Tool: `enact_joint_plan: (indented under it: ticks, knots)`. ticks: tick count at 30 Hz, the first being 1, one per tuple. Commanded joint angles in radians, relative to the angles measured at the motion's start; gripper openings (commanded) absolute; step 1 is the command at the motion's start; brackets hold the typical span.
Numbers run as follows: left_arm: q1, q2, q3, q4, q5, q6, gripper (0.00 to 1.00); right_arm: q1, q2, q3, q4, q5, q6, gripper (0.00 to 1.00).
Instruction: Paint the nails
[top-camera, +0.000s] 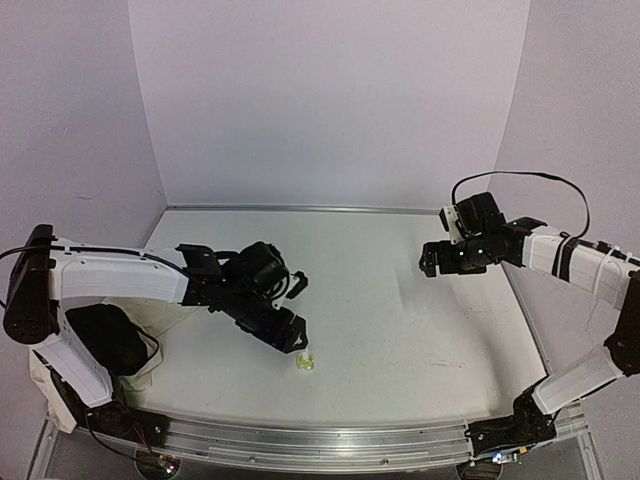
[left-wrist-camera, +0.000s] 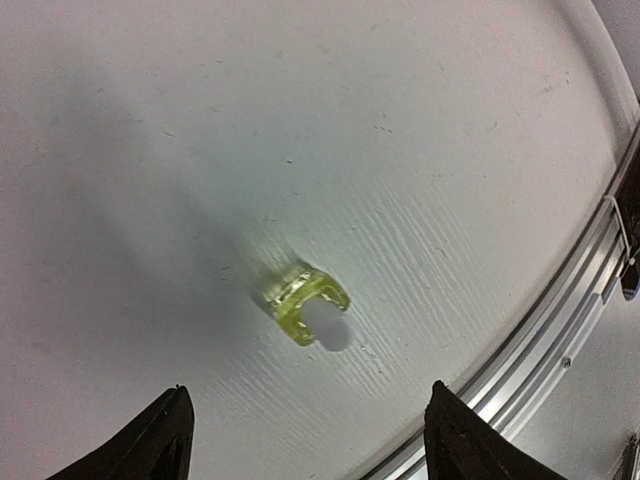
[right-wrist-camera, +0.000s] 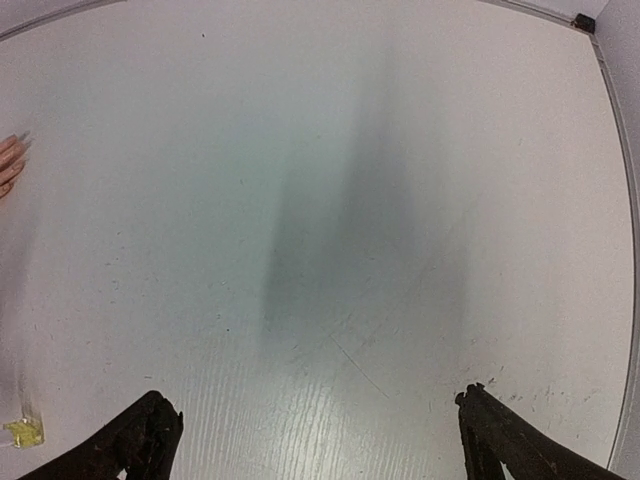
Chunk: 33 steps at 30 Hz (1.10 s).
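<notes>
The small yellowish-green bottle stands on the white table near the front edge. In the left wrist view the bottle is just ahead of my left gripper, which is open and empty above it; from above this gripper hovers just left of the bottle. My right gripper is open and empty, held above the table's right half. Peach mannequin fingertips show at the left edge of the right wrist view; the nails are too small to make out. The hand is hidden under my left arm from above.
Beige fabric lies at the front left under my left arm. The table's metal front rail runs close to the bottle. The bottle also shows at the lower left of the right wrist view. Walls enclose the table.
</notes>
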Motion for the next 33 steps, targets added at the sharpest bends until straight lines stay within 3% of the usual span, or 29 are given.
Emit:
enact_joint_plan:
  ticks: [1,7,33]
  knots:
    - [-0.090,0.078,0.121,-0.062,-0.029,-0.015,0.79,0.016,0.020,0.010,-0.004,-0.024,0.016,0.98]
    - [-0.140,0.172,0.217,-0.139,-0.139,-0.001,0.74,0.032,0.026,0.014,-0.002,-0.025,0.008,0.98]
    - [-0.144,0.327,0.340,-0.223,-0.211,0.014,0.40,0.051,0.037,-0.001,0.026,-0.012,0.003,0.98]
